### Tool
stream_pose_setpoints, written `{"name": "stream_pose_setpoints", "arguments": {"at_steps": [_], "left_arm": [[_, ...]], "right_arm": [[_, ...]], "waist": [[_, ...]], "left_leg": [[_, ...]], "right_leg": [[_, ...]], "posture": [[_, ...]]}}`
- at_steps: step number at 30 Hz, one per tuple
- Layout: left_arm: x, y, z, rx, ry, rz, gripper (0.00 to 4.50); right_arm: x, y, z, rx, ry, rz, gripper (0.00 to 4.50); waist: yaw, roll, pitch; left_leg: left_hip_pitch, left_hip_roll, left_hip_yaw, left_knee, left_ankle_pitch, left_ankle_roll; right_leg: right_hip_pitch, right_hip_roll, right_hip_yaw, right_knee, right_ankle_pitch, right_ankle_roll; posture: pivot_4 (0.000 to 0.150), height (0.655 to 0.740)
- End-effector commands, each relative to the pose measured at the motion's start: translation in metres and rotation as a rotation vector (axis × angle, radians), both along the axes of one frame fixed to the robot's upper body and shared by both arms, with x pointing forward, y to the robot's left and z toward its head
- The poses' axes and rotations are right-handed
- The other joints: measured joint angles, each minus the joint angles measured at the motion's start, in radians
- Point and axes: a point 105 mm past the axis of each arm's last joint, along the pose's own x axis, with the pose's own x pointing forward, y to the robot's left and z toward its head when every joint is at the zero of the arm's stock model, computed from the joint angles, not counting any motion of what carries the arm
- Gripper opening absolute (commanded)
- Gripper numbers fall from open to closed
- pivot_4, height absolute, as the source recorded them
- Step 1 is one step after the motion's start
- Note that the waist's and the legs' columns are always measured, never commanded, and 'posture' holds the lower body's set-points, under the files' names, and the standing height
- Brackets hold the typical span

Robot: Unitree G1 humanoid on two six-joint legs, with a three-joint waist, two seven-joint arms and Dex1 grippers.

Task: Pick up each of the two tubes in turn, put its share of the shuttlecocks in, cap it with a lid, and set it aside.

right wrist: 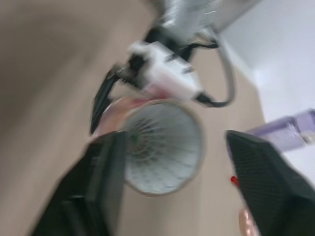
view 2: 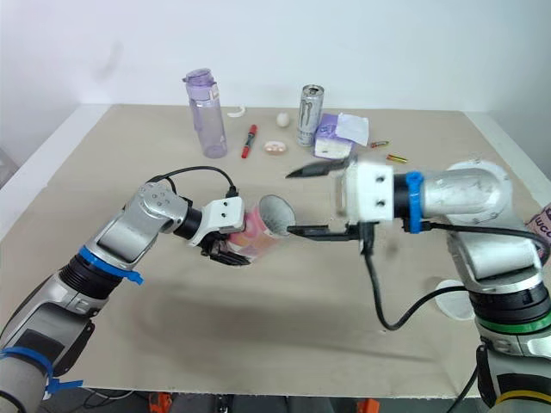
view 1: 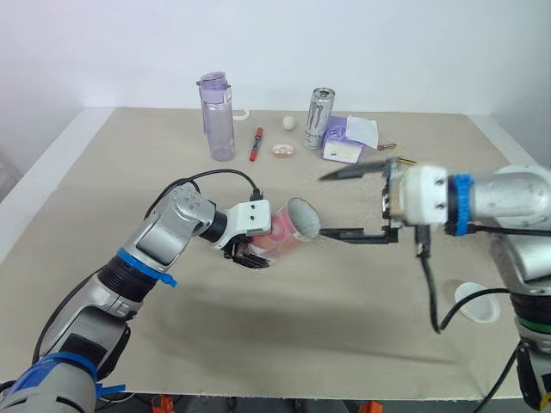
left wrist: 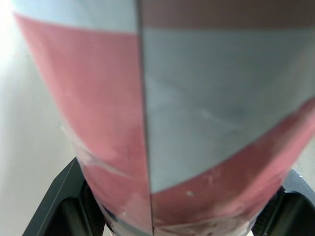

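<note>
- Table (view 1: 301,335): the front and mid part is lying bare, so there's lots of open room under and around both arms.
- Far edge, by the wall, is carrying the clutter: purple bottle (view 1: 217,116), drink can (view 1: 318,118), red marker (view 1: 256,144), tissue pack (view 1: 349,139), small white ball (view 1: 289,122) and a small round bit (view 1: 283,151). All are sitting well apart from the arms.
- Left edge of the table is running well clear of the left arm. On the right side a white lid (view 1: 476,303) is lying flat near the front edge, below the right arm, w/ a black cable hanging just beside it.
- Tube (view 1: 288,228): pink and pale, being held up off the table approx. mid-table, tipped over almost on its side, open mouth facing the right arm.
- Left gripper (view 1: 251,254) is clamping the tube around its closed-end half. In the left wrist view the black fingers (left wrist: 59,196) are pressing on both sides of it.
- Right gripper (view 1: 325,205): jaws spread wide, holding nothing. The upper finger is sitting above the tube mouth and the lower one is reaching just beside the rim; can't tell if it's touching.
- In the right wrist view the tube mouth is sitting between the two fingers, w/ a ribbed white pattern showing inside; can't tell what it is.
</note>
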Motion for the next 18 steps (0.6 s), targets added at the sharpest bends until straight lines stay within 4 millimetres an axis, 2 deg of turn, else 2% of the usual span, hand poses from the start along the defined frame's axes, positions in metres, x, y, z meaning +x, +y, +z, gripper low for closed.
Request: {"name": "stream_pose_setpoints", "arguments": {"at_steps": [1, 7, 11, 12, 13, 15, 16, 17, 18], "left_arm": [[0.0, -0.002, -0.003, 0.021, 0.0, -0.015, 3.15], [0.0, -0.003, -0.002, 0.027, -0.006, -0.027, 3.15], [-0.002, -0.003, -0.002, 0.048, -0.011, -0.045, 3.15], [-0.002, -0.003, -0.002, 0.049, -0.011, -0.047, 3.15], [-0.002, -0.004, -0.001, 0.049, -0.011, -0.047, 3.15], [-0.001, -0.004, 0.001, 0.051, -0.013, -0.048, 3.15], [0.0, -0.004, 0.001, 0.053, -0.013, -0.048, 3.15], [0.0, -0.004, 0.002, 0.055, -0.014, -0.049, 3.15], [0.0, -0.004, 0.003, 0.058, -0.014, -0.052, 3.15]], "right_arm": [[0.005, -0.024, 0.027, 0.171, 0.115, -0.11, 4.42], [0.013, -0.035, 0.018, 0.232, 0.247, -0.167, 4.42], [0.017, -0.024, 0.006, 0.179, 0.286, -0.131, 4.42], [0.017, -0.02, 0.006, 0.168, 0.294, -0.113, 3.91], [0.016, -0.016, 0.005, 0.151, 0.293, -0.098, 3.91], [0.015, -0.009, 0.003, 0.096, 0.281, -0.067, 2.88], [0.015, -0.005, 0.001, 0.063, 0.275, -0.052, 2.74], [0.014, -0.002, -0.001, 0.033, 0.269, -0.037, 2.1], [0.015, 0.002, -0.001, 0.012, 0.271, -0.022, 1.9]], "waist": [[0.0, 0.0, 0.0], [0.001, 0.0, 0.0], [0.003, 0.0, 0.0], [0.003, 0.0, 0.0], [0.003, 0.0, 0.0], [0.003, 0.0, 0.0], [0.002, 0.0, 0.0], [0.003, 0.0, 0.0], [0.003, 0.0, 0.0]], "left_leg": [[0.0, 0.0, 0.0, 0.0, 0.0, 0.0], [0.0, 0.0, 0.0, 0.0, 0.0, 0.0], [0.0, 0.0, 0.0, 0.0, 0.0, 0.0], [0.0, 0.0, 0.0, 0.0, 0.0, 0.0], [0.0, 0.0, 0.0, 0.0, 0.0, 0.0], [0.0, 0.0, 0.0, 0.0, 0.0, 0.0], [0.0, 0.0, 0.0, 0.0, 0.0, 0.0], [0.0, 0.0, 0.0, 0.0, 0.0, 0.0], [-0.001, 0.0, 0.0, 0.0, 0.0, 0.0]], "right_leg": [[0.0, 0.0, 0.0, 0.0, 0.001, -0.001], [0.0, 0.0, 0.0, 0.0, 0.0, 0.0], [0.0, 0.0, 0.0, 0.0, 0.0, 0.0], [0.0, 0.0, 0.0, 0.0, 0.0, 0.0], [0.0, 0.0, 0.0, 0.0, 0.0, 0.0], [-0.001, 0.001, 0.0, 0.0, 0.0, 0.0], [-0.001, 0.001, 0.0, 0.0, 0.0, 0.0], [-0.001, 0.001, 0.0, 0.0, 0.0, 0.0], [-0.001, 0.001, 0.0, 0.0, 0.0, 0.0]], "posture": [[0.15, 0.74], [0.15, 0.74], [0.15, 0.74], [0.15, 0.74], [0.15, 0.74], [0.15, 0.74], [0.15, 0.74], [0.15, 0.74], [0.15, 0.74]]}}
